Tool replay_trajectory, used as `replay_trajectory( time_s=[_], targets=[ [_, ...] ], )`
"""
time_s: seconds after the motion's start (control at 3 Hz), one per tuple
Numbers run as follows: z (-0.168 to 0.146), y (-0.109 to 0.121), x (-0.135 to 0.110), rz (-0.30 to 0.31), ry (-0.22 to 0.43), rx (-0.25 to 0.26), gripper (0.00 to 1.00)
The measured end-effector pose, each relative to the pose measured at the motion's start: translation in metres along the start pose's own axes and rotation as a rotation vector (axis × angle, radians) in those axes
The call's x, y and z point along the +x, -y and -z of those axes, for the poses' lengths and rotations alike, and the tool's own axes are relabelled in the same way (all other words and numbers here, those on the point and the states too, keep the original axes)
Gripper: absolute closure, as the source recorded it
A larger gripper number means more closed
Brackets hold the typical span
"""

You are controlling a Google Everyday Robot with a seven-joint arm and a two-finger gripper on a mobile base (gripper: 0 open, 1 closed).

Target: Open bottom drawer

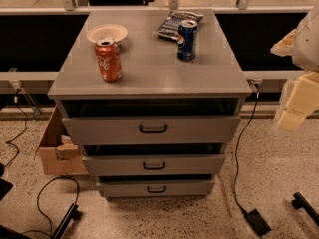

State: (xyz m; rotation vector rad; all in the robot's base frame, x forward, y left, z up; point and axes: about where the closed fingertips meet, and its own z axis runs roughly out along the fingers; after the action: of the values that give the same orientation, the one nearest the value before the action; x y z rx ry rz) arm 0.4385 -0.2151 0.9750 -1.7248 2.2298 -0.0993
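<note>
cabinet top (149,63): grey, smooth, soft shine | bottom drawer (184,188): flat matt grey front | red can (108,61): shiny metal | blue can (187,41): shiny metal | snack bag (174,24): glossy, crinkly | bowl (106,32): smooth, white | cardboard box (50,156): dull brown | floor (269,168): speckled, stone-like | gripper (294,114): pale, matt, plastic-looking, at the right edge beside the cabinet

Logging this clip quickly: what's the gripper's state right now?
Gripper: at the right edge of view, beside the cabinet, well away from the bottom drawer; fully open.
</note>
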Motion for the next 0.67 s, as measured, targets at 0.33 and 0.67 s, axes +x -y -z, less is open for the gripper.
replay_trajectory(
  time_s=[0.33,0.67],
  targets=[
    [-0.006,-0.002,-0.005,0.004,0.004,0.005,0.0],
    [-0.038,-0.02,-0.019,0.018,0.047,-0.007,0.0]
  ],
)
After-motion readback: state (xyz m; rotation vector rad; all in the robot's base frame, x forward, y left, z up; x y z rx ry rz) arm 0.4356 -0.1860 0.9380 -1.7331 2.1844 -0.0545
